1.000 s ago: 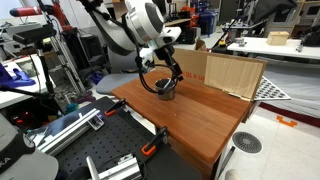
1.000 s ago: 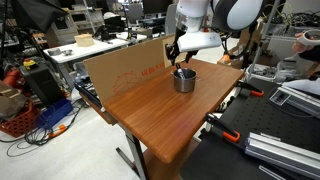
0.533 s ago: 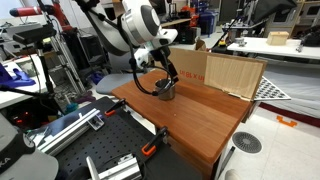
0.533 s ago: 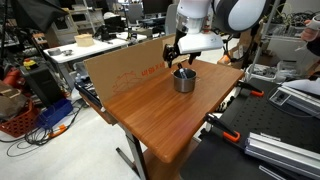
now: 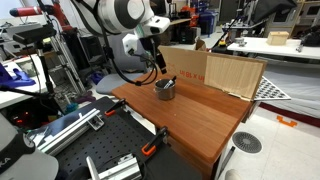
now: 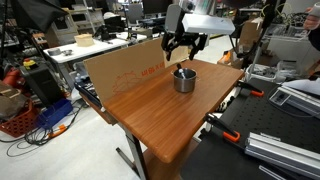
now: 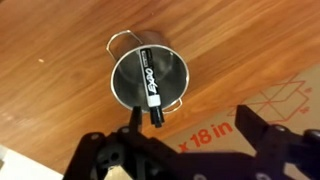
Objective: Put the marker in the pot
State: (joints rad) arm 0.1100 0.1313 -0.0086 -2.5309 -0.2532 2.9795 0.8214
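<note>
The marker rests in the pot, below the wide-open, empty gripper, seemingly clear of it.

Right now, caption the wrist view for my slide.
Open gripper above the wooden table, black marker resting inside the grey metal pot.

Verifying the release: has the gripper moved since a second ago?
Yes. The gripper has risen up off the pot, which hasn't shifted. Its jaws are open, with the marker left inside the pot.

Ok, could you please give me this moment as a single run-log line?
stage: marker placed | marker: inside pot, leaning on rim | hand: open, empty, above pot
</note>
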